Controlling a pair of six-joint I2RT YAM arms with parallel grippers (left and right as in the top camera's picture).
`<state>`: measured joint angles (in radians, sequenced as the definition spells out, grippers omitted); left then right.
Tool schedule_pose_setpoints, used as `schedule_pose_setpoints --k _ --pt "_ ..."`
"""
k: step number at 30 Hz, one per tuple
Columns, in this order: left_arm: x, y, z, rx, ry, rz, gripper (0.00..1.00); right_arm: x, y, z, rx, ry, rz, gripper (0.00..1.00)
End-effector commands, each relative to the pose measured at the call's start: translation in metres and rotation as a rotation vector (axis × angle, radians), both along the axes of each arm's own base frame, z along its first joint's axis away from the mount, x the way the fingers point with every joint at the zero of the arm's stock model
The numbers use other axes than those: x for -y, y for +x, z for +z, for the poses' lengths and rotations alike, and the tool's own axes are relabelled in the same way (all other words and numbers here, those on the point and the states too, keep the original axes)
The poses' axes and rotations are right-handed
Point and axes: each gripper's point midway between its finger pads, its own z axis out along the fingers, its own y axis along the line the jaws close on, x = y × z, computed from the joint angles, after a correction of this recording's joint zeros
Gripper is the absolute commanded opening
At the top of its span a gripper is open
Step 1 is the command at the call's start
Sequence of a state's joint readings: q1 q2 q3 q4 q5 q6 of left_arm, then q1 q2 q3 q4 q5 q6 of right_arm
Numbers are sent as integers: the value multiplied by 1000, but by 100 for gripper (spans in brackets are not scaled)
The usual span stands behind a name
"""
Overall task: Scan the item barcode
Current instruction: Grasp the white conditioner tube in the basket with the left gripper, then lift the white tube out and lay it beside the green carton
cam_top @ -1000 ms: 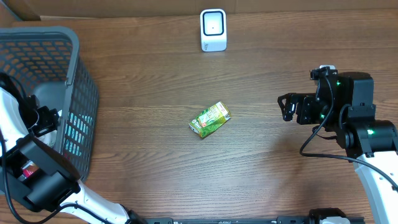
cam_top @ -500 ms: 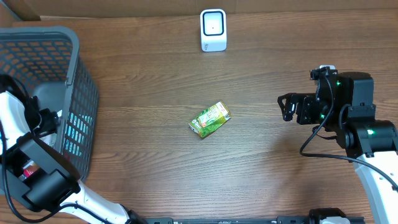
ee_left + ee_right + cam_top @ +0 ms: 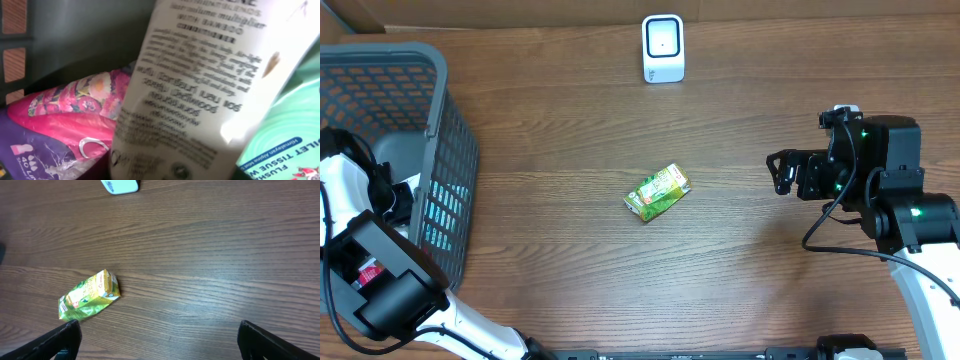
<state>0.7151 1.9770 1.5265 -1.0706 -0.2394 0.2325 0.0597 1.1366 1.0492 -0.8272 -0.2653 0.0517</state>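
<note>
You are at the picking step: your left arm [image 3: 348,185] reaches down into the grey mesh basket [image 3: 445,120] at the left edge of the wooden table [image 3: 570,280]. Its wrist camera sits very close to a white tube [image 3: 200,90] of what looks like a hair product. That tube is my best guess for the item to scan. It lies inside the basket, over a pink floral pack [image 3: 75,110] and beside a green toilet tissue pack [image 3: 287,145]. The left gripper's fingers show in no view, so you cannot tell whether they stand wide, narrow, or closed around the tube. Your right gripper [image 3: 781,173] hangs over the right side of the table, jaws spread wide with nothing between them. In the wrist view the tube's long axis slants from upper right to lower left, and the top of its lettering faces the upper right. Which end carries the cap is out of frame, and no barcode shows on the face you see. The next move calls for a firm hold across the tube, a lift clear of the basket wall, and a turn that brings the barcode face to the white scanner [image 3: 663,47] at the table's far edge. A green pouch [image 3: 658,192] lies alone mid-table, well apart from both grippers.
</note>
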Motion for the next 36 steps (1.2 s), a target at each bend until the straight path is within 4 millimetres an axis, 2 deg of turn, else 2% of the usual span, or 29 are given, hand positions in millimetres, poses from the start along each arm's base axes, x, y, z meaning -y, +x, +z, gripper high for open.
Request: schedule_pose_setpoints --k 1,5,6,13,19,26,32,36 --pt "-4 1 9 18 17 37 24 -3 5 14 40 2 14 100" --pt "-10 8 29 51 40 84 6 -3 5 14 40 2 14 100" --pt "-12 11 36 68 45 106 4 -3 5 14 40 2 14 100" --pt "-4 45 92 249 -25 130 4 -3 5 14 40 2 14 100" --pt "3 66 159 415 -47 155 4 -3 5 14 40 2 14 100" --pt "39 90 238 655 -144 76 4 -3 5 14 40 2 14 100" --pt "78 95 290 758 -153 -24 4 -3 5 14 40 2 14 100" --pt "115 96 329 841 -124 -126 4 -3 5 14 40 2 14 100"
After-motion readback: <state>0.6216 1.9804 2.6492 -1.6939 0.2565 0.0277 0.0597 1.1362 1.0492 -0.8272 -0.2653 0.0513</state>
